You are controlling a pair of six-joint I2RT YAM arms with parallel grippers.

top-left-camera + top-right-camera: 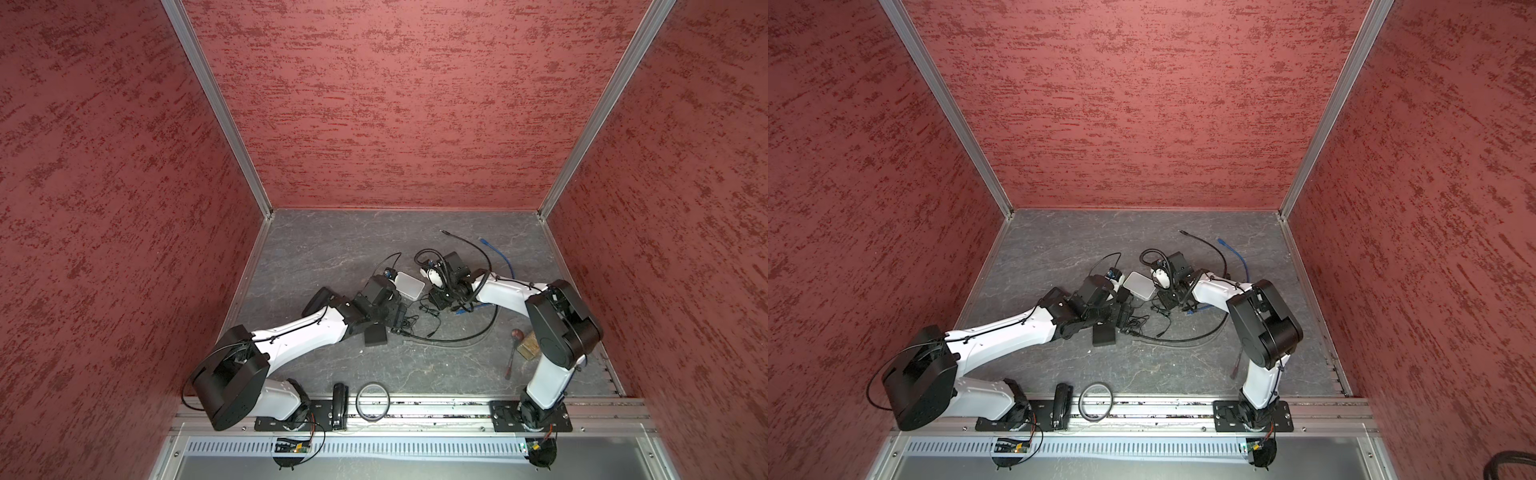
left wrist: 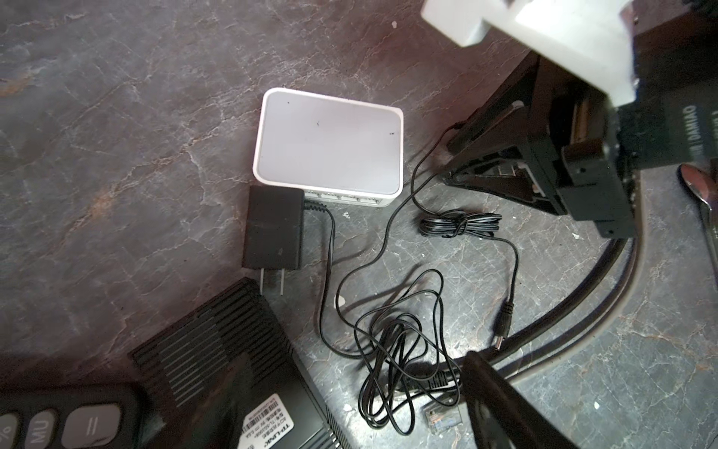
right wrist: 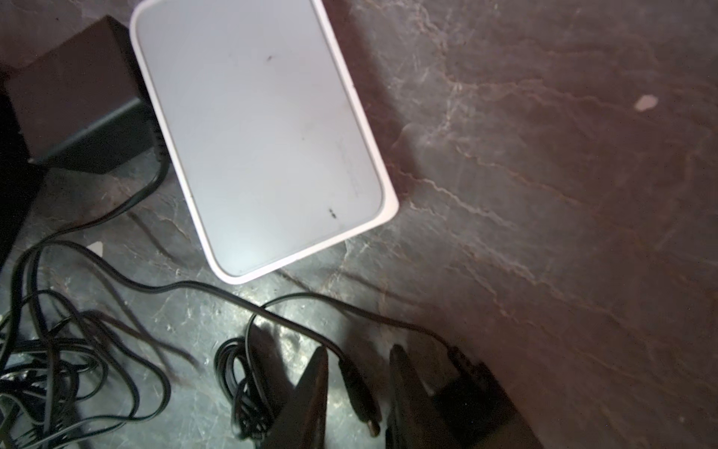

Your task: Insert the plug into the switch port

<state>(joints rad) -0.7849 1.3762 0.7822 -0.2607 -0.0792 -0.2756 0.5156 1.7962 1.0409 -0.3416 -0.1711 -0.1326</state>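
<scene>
Shows a small white rectangular plastic switch (image 1: pixel 1139 285) flat on the grey marbled table (image 1: pixel 1059 249); tangled thin black cable (image 1: pixel 1137 322) just beside it; curved blue cable (image 1: pixel 1237 253) farther back.

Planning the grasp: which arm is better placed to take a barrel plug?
Right: its jaws straddle a barrel plug near the white switch. The left finger in view lies beside a second plug, not around it.
</scene>
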